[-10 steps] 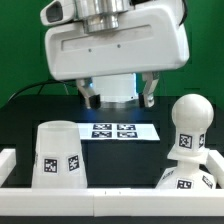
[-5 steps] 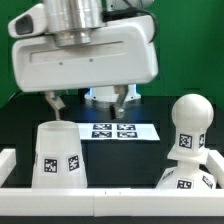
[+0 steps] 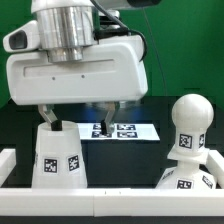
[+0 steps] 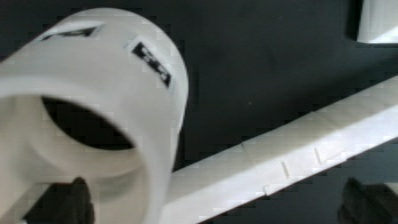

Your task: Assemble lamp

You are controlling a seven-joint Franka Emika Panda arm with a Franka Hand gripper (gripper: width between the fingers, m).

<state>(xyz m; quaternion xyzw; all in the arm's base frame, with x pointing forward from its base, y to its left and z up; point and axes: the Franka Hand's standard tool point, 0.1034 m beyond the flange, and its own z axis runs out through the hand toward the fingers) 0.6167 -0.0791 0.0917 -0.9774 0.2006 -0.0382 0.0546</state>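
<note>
— Looking at the big white shade (image 3: 58, 157), where does it stand?

— It stands on the black tabletop (image 3: 130, 160), wide end down, on the exterior view's left. It has a square tag on its side.

— Where is the gripper (image 3: 78, 122)?

— Right above the shade. Its two fingers are spread apart, one at the shade's open top, the other past its right edge. I cannot tell if they touch it.

— And the bulb (image 3: 189, 125)?

— It stands up on the base (image 3: 180, 178), on the exterior view's right, well apart from the shade.

— What lies behind?

— The marker board (image 3: 125, 130), flat on the tabletop. A white rail (image 4: 294, 150) runs near the shade's open mouth in the wrist view.
</note>
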